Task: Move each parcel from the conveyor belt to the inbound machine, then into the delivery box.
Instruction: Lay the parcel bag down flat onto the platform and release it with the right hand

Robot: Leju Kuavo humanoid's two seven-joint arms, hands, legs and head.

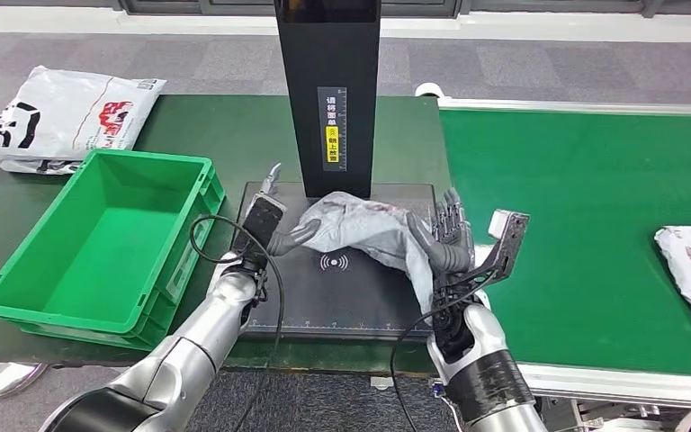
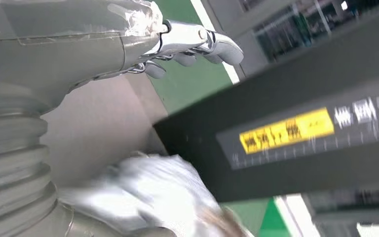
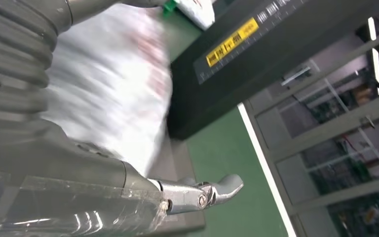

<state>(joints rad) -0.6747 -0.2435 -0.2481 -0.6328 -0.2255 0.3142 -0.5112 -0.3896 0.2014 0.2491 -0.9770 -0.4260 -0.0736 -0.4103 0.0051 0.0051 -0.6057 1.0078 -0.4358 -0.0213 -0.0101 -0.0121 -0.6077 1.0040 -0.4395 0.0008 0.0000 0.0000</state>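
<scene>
Both silver hands, left (image 1: 265, 227) and right (image 1: 448, 236), are open, with the crumpled grey plastic parcel (image 1: 360, 225) between them; the green plastic crate (image 1: 99, 238) lies leftward, nearer the left hand.

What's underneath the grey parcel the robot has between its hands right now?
The grey parcel lies over the dark scanning plate of the inbound machine, in front of its black column. A wireless symbol shows beside it. The plate directly beneath the parcel is covered.
</scene>
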